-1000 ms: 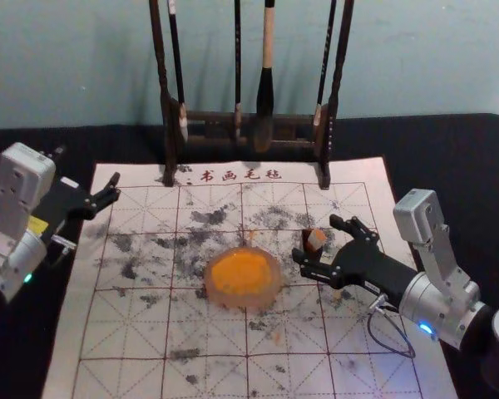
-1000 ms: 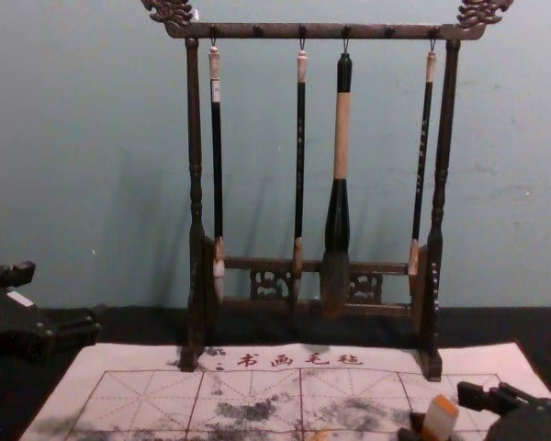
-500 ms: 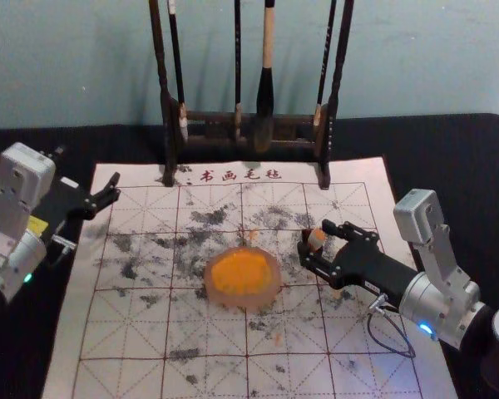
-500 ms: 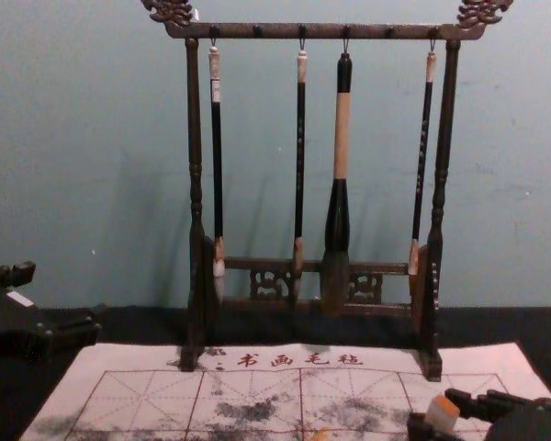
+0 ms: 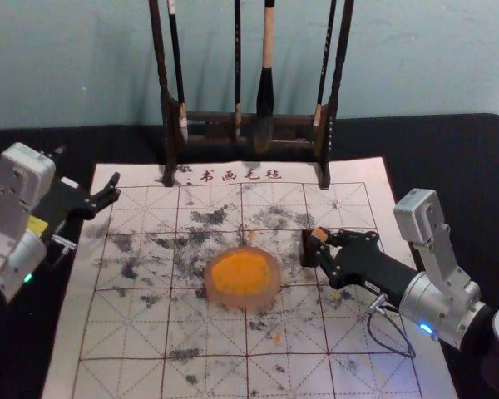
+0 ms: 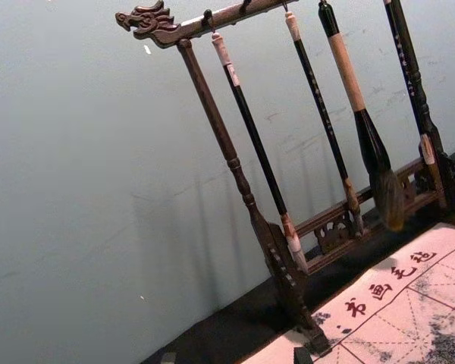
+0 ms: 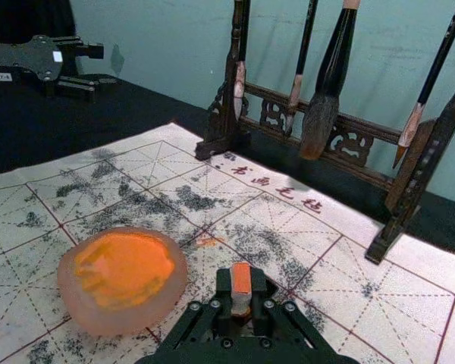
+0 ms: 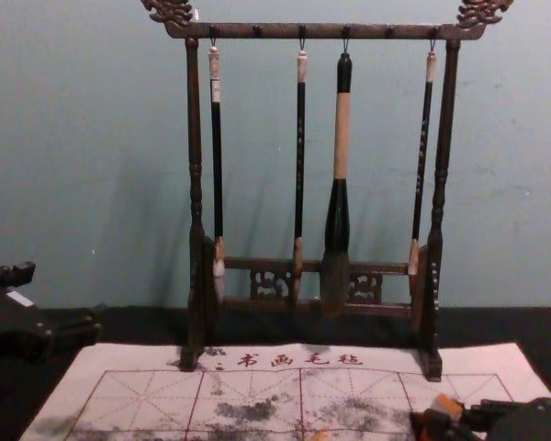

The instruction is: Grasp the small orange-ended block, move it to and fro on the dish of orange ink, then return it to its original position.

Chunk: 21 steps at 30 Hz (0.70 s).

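While my left gripper hangs open at left, my right gripper clasps the orange-ended block near the dish.

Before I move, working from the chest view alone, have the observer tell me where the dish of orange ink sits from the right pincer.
Observer: From the head view, the dish rests on the gridded mat, to the left of the right pincer, with bare mat between them.

Operator: Now report how that pincer stands on the block.

Observer: In the right wrist view the block is clasped, a black fingertip against each of two opposite sides, its orange end showing between them.

Operator: Give me the ink's spread before I steer over.

Observer: The orange ink covers most of the dish's middle, leaving a pale pinkish rim all round.
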Motion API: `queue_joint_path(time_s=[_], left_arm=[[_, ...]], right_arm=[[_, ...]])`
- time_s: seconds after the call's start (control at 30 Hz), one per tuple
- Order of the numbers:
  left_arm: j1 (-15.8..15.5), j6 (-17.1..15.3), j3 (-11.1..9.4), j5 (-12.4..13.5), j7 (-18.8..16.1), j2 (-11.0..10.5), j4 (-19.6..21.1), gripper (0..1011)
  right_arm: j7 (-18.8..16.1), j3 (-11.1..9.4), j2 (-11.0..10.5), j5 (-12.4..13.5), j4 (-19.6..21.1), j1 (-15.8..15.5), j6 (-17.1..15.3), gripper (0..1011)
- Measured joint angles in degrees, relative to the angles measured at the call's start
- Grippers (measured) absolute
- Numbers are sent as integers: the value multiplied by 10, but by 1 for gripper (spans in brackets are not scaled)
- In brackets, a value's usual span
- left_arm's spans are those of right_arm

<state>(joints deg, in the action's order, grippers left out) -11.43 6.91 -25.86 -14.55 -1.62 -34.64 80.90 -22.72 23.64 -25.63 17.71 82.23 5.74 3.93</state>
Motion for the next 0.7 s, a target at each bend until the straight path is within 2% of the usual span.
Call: queue_joint_path(time_s=[0.37,0.7], left_arm=[[0,0,0,0,0,0,0,1001],[0,0,0,0,0,0,0,1001]], right_arm=[[0,-3,1,0,4,-2,-4,127],[9,-33,3,9,58,-15,-63,127]])
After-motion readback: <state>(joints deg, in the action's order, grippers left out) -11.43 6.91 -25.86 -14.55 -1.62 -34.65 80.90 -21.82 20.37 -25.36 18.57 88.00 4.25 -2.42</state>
